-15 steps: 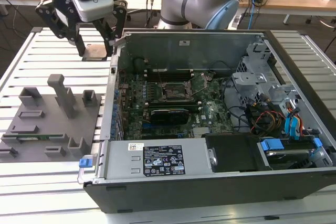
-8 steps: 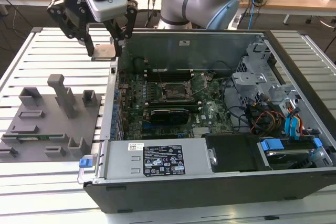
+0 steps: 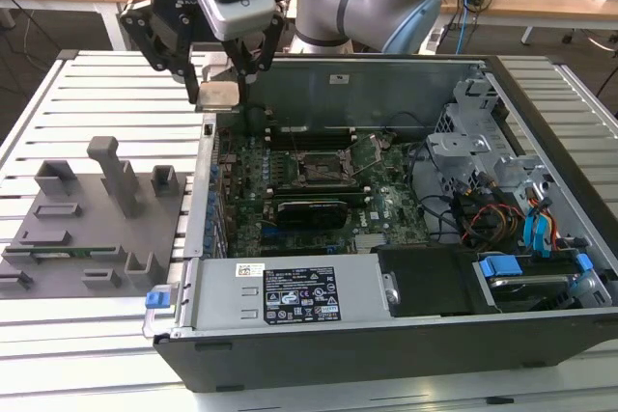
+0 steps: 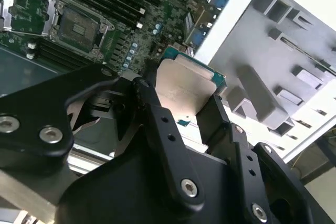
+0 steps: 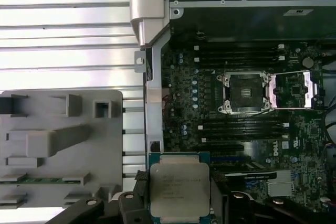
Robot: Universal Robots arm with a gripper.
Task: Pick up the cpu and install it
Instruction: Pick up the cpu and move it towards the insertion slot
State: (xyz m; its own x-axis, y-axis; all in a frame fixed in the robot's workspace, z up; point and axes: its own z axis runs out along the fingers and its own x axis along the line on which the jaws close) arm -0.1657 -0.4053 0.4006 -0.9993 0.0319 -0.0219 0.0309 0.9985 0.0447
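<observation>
The cpu [image 3: 218, 96] is a small flat square chip with a silver-grey top. It hangs in the air over the far-left corner of the open computer case [image 3: 386, 335]. My gripper [image 3: 218, 87] is shut on it, one black finger on each side. In both wrist views the cpu [image 4: 185, 80] [image 5: 178, 184] sits between the fingers [image 4: 149, 108], metal top showing. The open socket [image 3: 323, 169] [image 5: 245, 93] [image 4: 79, 27] lies on the green motherboard, well apart from the chip, its metal frame flipped open beside it.
A grey holder tray [image 3: 97, 219] [image 5: 58, 140] with upright blocks lies on the slatted table, on the exterior view's left of the case. A long black expansion card [image 3: 311, 211] stands just in front of the socket. Drive bays and cables [image 3: 502, 200] fill the case's right side.
</observation>
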